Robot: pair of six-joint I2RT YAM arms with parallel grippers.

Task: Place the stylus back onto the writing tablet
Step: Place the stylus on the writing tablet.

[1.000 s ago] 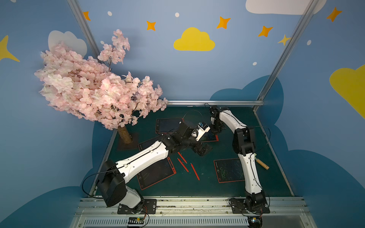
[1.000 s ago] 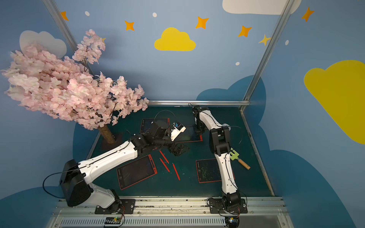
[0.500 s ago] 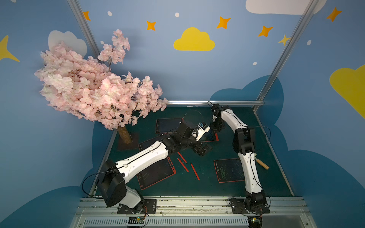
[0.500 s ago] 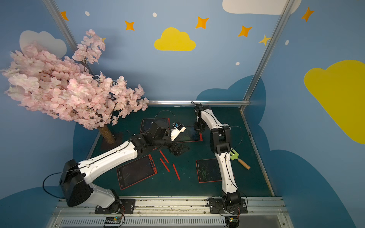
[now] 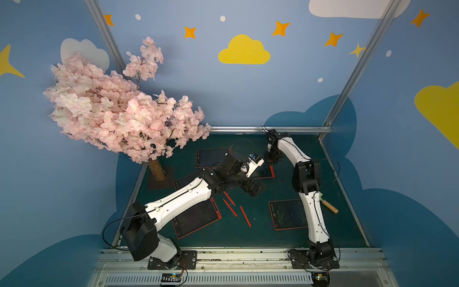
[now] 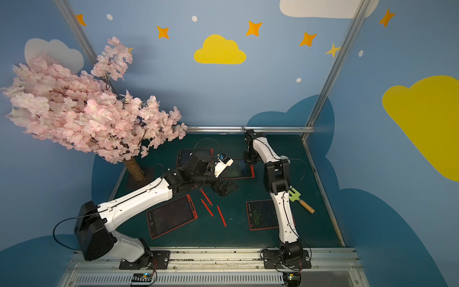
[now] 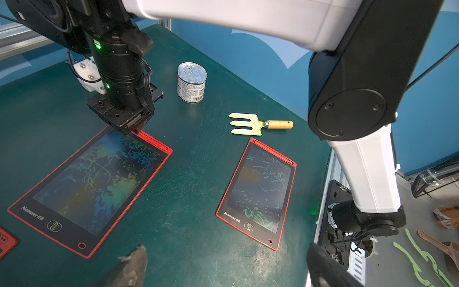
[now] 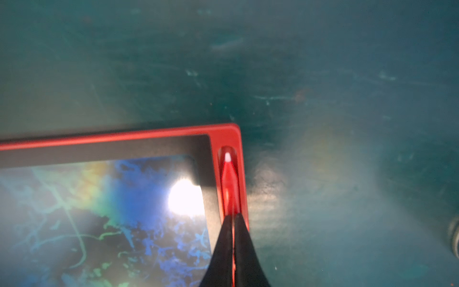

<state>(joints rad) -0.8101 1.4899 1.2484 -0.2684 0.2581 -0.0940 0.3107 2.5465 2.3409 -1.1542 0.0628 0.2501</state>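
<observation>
— Looking at the right gripper [image 8: 233, 216] first: clenching or letting go?
— Clenching. Pressing two black fingers [image 8: 222, 248] almost together, pinching the slim red stylus [image 8: 229, 188], leaving only a sliver of red between them.
— Lying where?
— Lying lengthwise in the groove along the short end of the red-framed black writing tablet [image 8: 223, 135], pointing its white tip at the tablet's corner, stopping just short of the groove's rounded end.
— And the left gripper [image 5: 256, 188]?
— Spreading wide, gripping nothing, hanging over the mat near the tablet's opposite, button end.
— Finding any room around the tablet?
— Seeing bare, scratched dark green table mat [image 7: 188, 154] right beside the grooved end. Noting a small silver tin can [image 7: 192, 82] upright near that end. Noting, farther out, a pale fork-shaped garden tool with a wooden handle [image 7: 248, 123] and a second red-framed tablet [image 7: 273, 152], well apart. Spotting three loose red styluses [image 5: 229, 207] past the button end.
</observation>
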